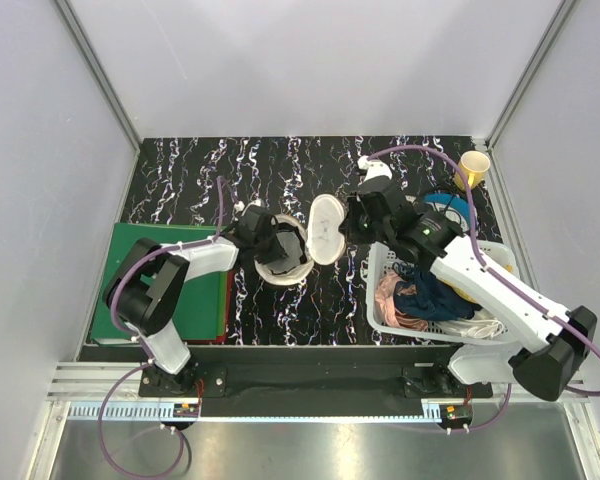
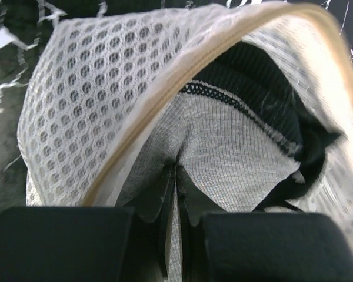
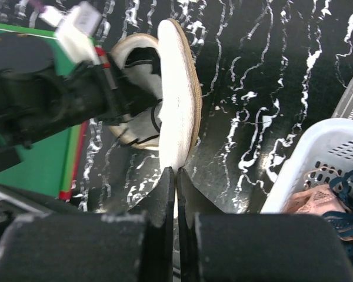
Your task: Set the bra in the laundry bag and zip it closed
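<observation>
Two grippers, both pressed together on cloth.

Left gripper (image 2: 176, 174): pinching the grey ribbed bra (image 2: 223, 155), black-trimmed, down inside the laundry bag (image 2: 76, 94), under its mesh wall and tan zip edge.

Right gripper (image 3: 176, 174): pinching the rim of the lid half (image 3: 175, 94), held upright on edge just beside the lower half (image 1: 286, 268), at its 3 o'clock in the overhead view.

Bag position: near the middle of the black marbled table (image 1: 180, 180), slightly toward 9 o'clock.

Other items: white basket (image 1: 377, 290) of mixed garments at 4 o'clock; yellow cup (image 1: 474, 165) at 2 o'clock; green mat (image 1: 195, 300) at 8 o'clock.

Step in hand, as judged: loading. Bra apparently seated in the lower half, bag wide open, zip not yet drawn. Impossible to tell whether any strap trails over the rim. Zip pull not located in any view.

Next move, as judged: release of the bra and withdrawal of the left fingers clear of the rim without dragging fabric back out. Then lowering of the lid onto the lower half, edges matched. Then a search for the zip pull, one gripper steadying the bag, the other drawing the pull round. Main risk: soft fabric caught between the zip teeth.
</observation>
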Controlling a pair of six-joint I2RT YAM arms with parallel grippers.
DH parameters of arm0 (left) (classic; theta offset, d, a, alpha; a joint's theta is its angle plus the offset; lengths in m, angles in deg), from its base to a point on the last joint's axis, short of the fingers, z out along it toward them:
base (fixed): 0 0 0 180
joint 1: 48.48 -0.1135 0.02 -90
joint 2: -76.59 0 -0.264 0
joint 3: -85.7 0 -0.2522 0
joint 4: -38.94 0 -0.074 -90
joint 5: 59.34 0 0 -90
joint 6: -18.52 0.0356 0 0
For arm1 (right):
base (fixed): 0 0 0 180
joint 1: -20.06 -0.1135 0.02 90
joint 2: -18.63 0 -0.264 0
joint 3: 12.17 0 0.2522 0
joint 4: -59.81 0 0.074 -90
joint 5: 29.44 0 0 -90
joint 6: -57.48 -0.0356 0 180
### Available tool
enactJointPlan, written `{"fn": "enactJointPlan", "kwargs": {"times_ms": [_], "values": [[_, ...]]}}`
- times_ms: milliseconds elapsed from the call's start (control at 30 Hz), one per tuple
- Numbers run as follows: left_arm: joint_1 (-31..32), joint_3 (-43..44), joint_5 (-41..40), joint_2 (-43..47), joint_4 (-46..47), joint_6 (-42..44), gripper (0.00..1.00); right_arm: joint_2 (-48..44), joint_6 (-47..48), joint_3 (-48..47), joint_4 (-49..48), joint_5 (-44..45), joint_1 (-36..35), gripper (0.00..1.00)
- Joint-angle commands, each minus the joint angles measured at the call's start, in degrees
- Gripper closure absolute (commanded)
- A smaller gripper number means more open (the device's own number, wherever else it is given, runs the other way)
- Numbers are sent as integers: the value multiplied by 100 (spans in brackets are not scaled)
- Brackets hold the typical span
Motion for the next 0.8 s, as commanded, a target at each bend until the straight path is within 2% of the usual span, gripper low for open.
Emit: {"fn": "enactJointPlan", "kwargs": {"times_ms": [0, 200, 333, 367, 533, 667, 767], "values": [[67, 352, -124, -314, -243, 197, 91, -469, -204, -394, 52, -219, -6, 100], [199, 695, 104, -314, -419, 461, 84, -514, -266, -324, 254, 44, 2, 100], [208, 555, 228, 256, -542, 680, 63, -514, -345, -157, 359, 334, 2, 100], [208, 493, 254, 632, -586, 724, 54, -522, -354, -61, 359, 413, 2, 100], [208, -85, 666, 2039, -868, 1049, 31, -487, -450, 115, 368, 431, 2, 100], [366, -561, 1369, 3373, -526, 1339, 24, -426, -547, 55, 377, 247, 2, 100], [997, -807, 977, 3999, 18, 1717, 21, -399, -617, -25, 368, 124, 2, 100]]}}
